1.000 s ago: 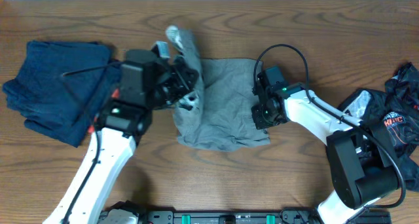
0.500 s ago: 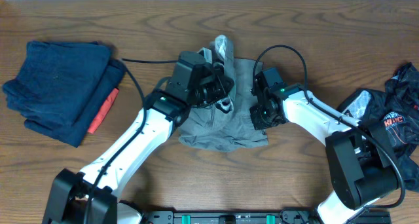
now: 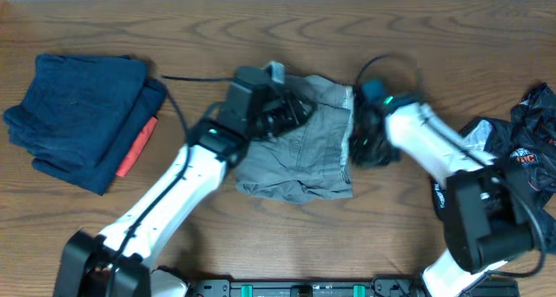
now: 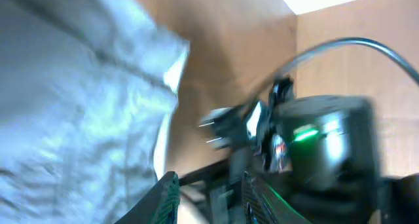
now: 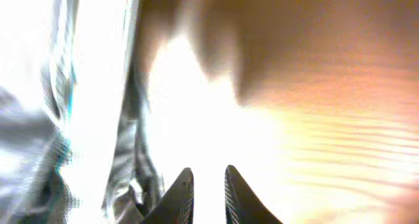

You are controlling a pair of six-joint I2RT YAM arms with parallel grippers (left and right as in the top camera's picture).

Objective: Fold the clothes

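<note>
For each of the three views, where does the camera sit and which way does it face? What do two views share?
Overhead: above the table, facing straight down; left arm and right arm show, meeting at the garment.
Left wrist: on the left arm, facing the right arm; own fingers at bottom.
Right wrist: low over the table; own fingers at bottom.
Shared: both wrist views catch the garment.

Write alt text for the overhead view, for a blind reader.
A crumpled grey garment lies on the brown wooden table, the left pincer over its upper edge and the right pincer at its right edge. Folded dark blue clothes lie far left; a black garment with red print lies far right.
</note>
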